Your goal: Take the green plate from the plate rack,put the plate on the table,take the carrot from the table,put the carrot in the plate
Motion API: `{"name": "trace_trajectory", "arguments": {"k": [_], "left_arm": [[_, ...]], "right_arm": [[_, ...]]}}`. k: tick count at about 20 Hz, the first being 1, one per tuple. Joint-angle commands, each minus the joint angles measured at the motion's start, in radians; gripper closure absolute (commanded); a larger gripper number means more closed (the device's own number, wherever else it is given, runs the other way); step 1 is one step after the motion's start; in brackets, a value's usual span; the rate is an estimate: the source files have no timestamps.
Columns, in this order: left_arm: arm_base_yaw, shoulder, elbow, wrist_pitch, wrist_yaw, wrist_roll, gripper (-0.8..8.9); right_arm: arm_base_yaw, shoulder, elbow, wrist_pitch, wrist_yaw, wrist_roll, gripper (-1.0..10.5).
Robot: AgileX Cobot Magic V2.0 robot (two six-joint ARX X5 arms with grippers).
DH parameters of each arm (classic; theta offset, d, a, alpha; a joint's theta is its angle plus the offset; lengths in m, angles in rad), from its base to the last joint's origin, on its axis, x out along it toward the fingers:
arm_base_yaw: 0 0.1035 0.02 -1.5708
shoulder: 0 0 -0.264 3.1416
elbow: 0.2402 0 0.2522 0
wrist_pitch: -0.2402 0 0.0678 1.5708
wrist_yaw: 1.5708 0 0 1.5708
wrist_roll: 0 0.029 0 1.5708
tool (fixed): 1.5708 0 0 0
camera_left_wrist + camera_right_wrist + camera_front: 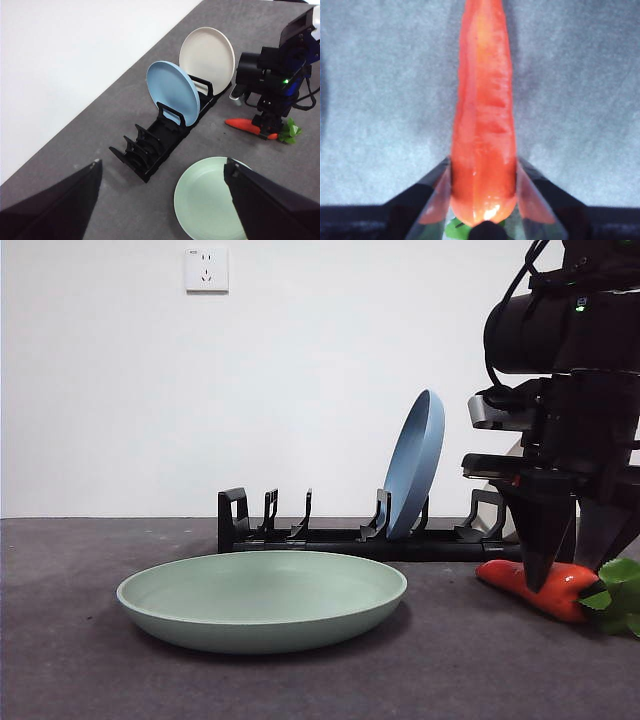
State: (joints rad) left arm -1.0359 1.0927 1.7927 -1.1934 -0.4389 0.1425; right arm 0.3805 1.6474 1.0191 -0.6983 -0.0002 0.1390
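The green plate (262,600) (212,200) lies flat on the table (80,660) in front of the black plate rack (330,537) (150,150). To the right of the plate, the carrot (503,576) (239,123) (482,100) rests on the table with its green leaves (620,590) at the right. My right gripper (570,578) (267,131) (484,162) has come down over it and is shut on the carrot's thick end, one jaw against each side. High above the table, my left gripper (162,162) is open and holds nothing.
A blue plate (415,465) (172,92) stands upright in the rack, with a beige plate (207,52) in the slot beyond it. A white wall with an outlet (206,269) rises behind the table.
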Motion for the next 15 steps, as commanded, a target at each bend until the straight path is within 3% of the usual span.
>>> {"name": "trace_trajectory", "arguments": {"k": [1,8,15], "left_arm": [[0.003,-0.002,-0.002,-0.021,-0.004,-0.024,4.04],[0.003,-0.002,-0.002,-0.154,-0.004,-0.040,4.04],[0.003,0.000,-0.002,-0.164,0.001,-0.039,4.04]], "right_arm": [[0.002,0.011,-0.002,0.011,-0.001,0.001,9.6],[0.064,-0.193,0.019,0.019,-0.001,0.029,9.6],[0.272,-0.273,0.093,0.097,-0.036,0.116,9.6]]}}
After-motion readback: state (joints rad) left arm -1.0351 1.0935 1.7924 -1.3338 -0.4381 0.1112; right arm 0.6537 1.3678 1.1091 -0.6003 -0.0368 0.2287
